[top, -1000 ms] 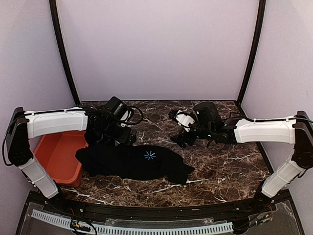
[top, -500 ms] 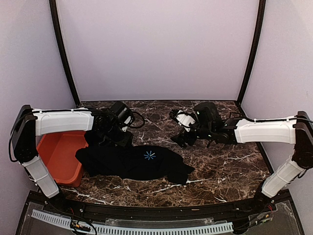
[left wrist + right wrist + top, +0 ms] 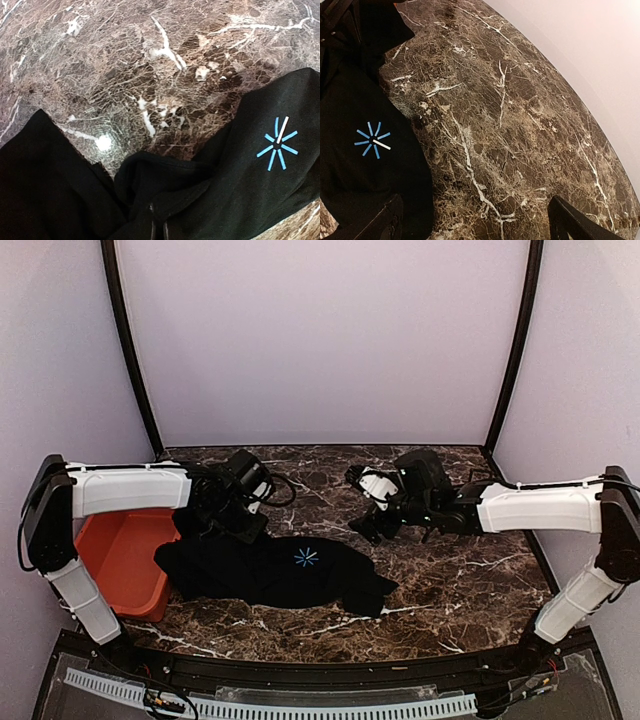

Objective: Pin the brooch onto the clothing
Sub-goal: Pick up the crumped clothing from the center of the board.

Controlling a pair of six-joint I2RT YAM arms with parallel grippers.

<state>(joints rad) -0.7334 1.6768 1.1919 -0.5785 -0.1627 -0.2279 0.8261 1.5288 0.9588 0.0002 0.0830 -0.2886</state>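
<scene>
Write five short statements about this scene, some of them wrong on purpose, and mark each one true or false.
1. The black T-shirt lies on the marble table. True.
2. The right gripper is clamped on the shirt. False: it is wide open over bare table and holds nothing.
3. An orange bin sits at the table's left side. True.
4. The starburst print is red. False: it is blue with one pale stroke.
5. The left gripper is shut on bunched fabric at the shirt's far edge. True.
</scene>
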